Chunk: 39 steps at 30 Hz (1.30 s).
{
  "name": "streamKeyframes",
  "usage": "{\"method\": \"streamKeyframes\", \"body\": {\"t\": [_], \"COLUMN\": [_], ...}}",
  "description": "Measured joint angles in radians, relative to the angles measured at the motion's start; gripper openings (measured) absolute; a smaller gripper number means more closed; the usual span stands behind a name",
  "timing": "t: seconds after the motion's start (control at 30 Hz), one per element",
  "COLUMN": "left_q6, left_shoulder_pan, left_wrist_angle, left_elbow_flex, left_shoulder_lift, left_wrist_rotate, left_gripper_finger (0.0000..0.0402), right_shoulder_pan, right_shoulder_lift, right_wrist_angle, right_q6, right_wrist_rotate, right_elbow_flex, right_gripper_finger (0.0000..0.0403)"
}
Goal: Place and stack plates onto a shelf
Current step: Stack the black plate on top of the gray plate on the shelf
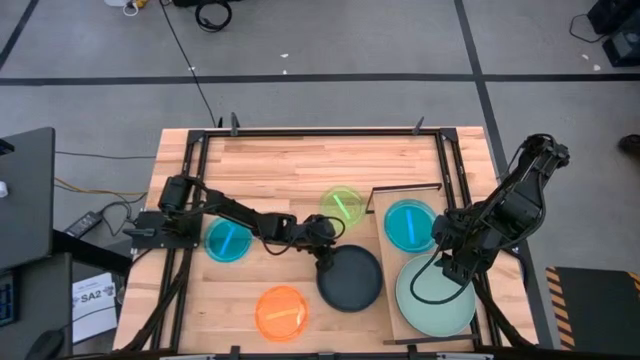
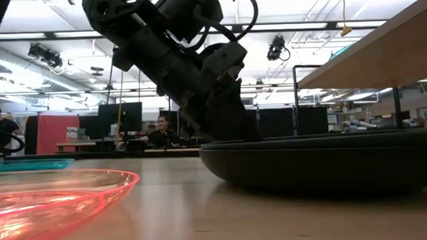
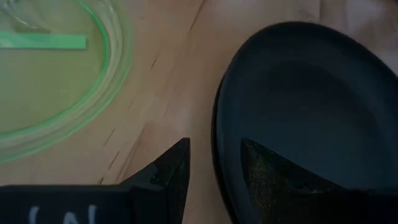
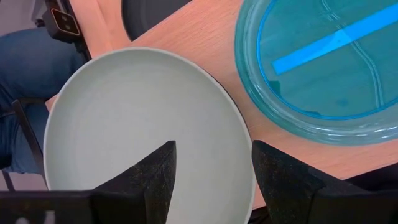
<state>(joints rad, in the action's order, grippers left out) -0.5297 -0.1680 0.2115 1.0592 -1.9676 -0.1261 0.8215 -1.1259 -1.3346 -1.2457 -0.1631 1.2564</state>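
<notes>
Black plate (image 3: 311,106) running cut off at lower right, left gripper (image 3: 214,165) straddling its rim with fingers apart, right gripper (image 4: 214,168) hovering parted over mint plate (image 4: 143,124).

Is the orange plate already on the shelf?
No, the orange plate lies on the tabletop, well left of the shelf.

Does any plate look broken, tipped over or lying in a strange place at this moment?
Nothing stands out. The orange plate, lime green plate, black plate and one cyan plate lie flat on the table; the mint plate and another cyan plate lie flat on the shelf. No damage shows.
</notes>
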Motion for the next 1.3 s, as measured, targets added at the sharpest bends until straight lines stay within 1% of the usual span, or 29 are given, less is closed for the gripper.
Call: {"method": "streamKeyframes", "body": {"t": [0.1, 0.2, 0.57, 0.7, 1.0, 1.13, 1.3], "left_q6": [0.0, 0.0, 0.0, 0.004, -0.008, -0.009, -0.001], "left_shoulder_pan": [-0.005, -0.005, -0.004, -0.001, 0.017, 0.031, 0.048], "left_wrist_angle": [0.0, -0.001, -0.004, -0.005, -0.012, -0.003, -0.009], "left_elbow_flex": [0.0, 0.0, 0.0, 0.0, 0.0, -0.001, -0.001], "left_shoulder_lift": [-0.001, -0.001, -0.001, -0.001, 0.012, 0.045, 0.086], "left_wrist_rotate": [0.007, 0.008, 0.007, 0.011, 0.011, 0.02, 0.055], "left_gripper_finger": [0.0141, 0.0125, 0.0043, 0.0019, 0.0016, 0.0015, 0.0014], "right_shoulder_pan": [0.0, 0.0, 0.0, 0.0, 0.0, 0.0, 0.0], "right_shoulder_lift": [0.0, 0.0, 0.0, 0.0, 0.0, 0.0, 0.0], "right_wrist_angle": [0.001, 0.002, 0.002, 0.002, 0.002, 0.003, 0.003], "right_q6": [0.0, 0.0, 0.0, 0.0, 0.0, 0.0, 0.0], "right_wrist_rotate": [0.0, 0.0, 0.0, 0.0, 0.001, 0.001, 0.001], "right_elbow_flex": [0.0, 0.0, 0.0, 0.0, 0.0, 0.0, 0.0], "right_gripper_finger": [0.0216, 0.0216, 0.0216, 0.0216, 0.0216, 0.0216, 0.0216]}}
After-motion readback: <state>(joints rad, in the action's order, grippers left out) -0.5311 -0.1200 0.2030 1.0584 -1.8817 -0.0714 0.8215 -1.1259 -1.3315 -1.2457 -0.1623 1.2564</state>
